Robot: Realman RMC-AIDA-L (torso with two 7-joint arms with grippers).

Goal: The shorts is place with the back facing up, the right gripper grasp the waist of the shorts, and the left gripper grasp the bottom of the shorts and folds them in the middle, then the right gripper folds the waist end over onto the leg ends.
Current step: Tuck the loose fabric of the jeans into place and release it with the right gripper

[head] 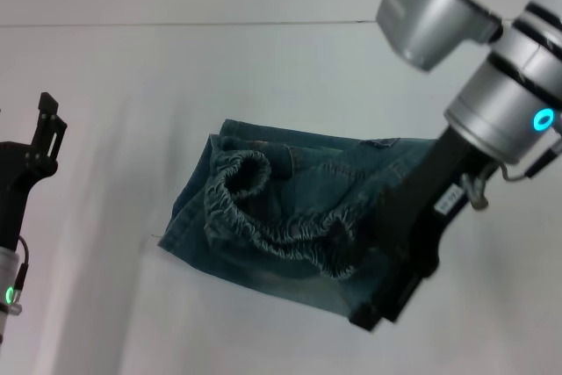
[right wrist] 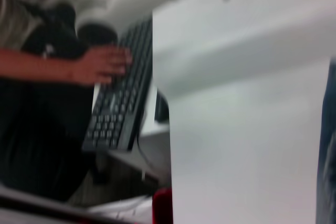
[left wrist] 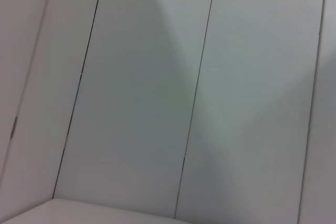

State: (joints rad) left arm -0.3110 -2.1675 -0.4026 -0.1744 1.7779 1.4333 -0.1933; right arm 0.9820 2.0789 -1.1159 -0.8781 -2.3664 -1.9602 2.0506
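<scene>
Shorts (head: 290, 217) lie folded mid-table (head: 132, 85) in the head view, elastic waist (head: 263, 208) gathered on top; the right gripper (head: 395, 292) hovers above their near right edge, its opening hidden, and the left gripper (head: 44, 133) is parked far left. I judge the final fold is underway, next needing the waist laid flat. Left wrist view shows bare panels; right wrist view a keyboard (right wrist: 118, 98). No containers anywhere.

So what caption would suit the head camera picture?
Right gripper above the folded denim shorts, elastic waist on top; left gripper idle aside.

soft, even, bright light with faint shadows on the desk (head: 176, 85); the right wrist view is heavily motion-blurred.
</scene>
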